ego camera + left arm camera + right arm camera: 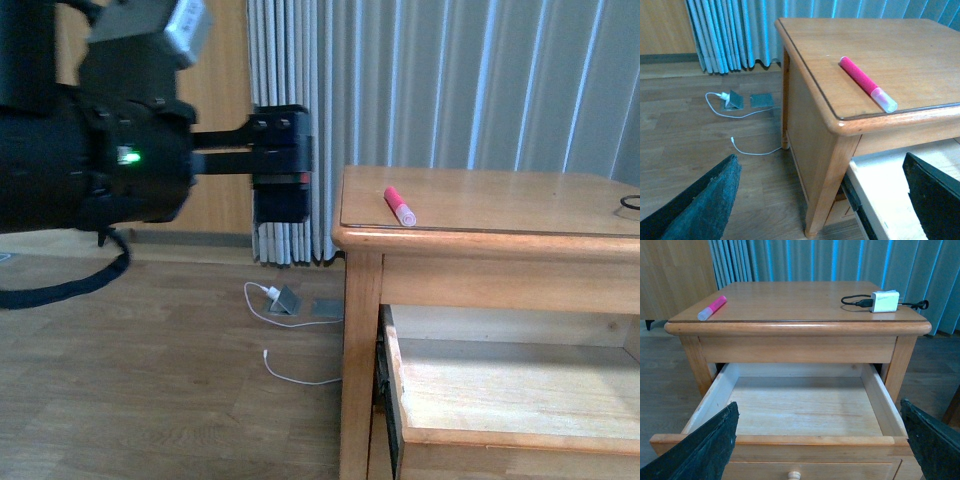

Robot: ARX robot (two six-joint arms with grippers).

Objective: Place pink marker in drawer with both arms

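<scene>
**Bedside stand, drawer drawn out, marker on top**

Item 1. Honey-coloured wooden nightstand (500, 195), rounded edge to its top, standing on a brown wood-plank floor (150, 350).

Item 2. The drawer (790, 441), pulled well out toward the robot. Its pale inner boards are in plain sight, and a round knob (794, 475) just shows low on its front.

Item 3. The pink marker (400, 207), lying flat on the nightstand top near the front corner on the robot's left. Its whitish cap end points toward the front edge. It is on the top surface, not in the drawer, and nothing touches it.

Item 4. White charger block (884, 301) with a black cord, on the far right of the same top, well apart from the marker.

Item 5. Left arm (100, 150), bulky and black, raised beside the stand. The left gripper (820, 165) has its jaws spread wide and holds nothing.

Item 6. Right gripper (817, 407), facing the drawer front, jaws likewise wide apart and empty.

Item 7. Room: pleated grey-blue curtains (450, 80) behind the stand, a wood-panelled wall (225, 100) to the left, a white cable (290, 375) and a small grey plug block (287, 300) loose on the floor
</scene>
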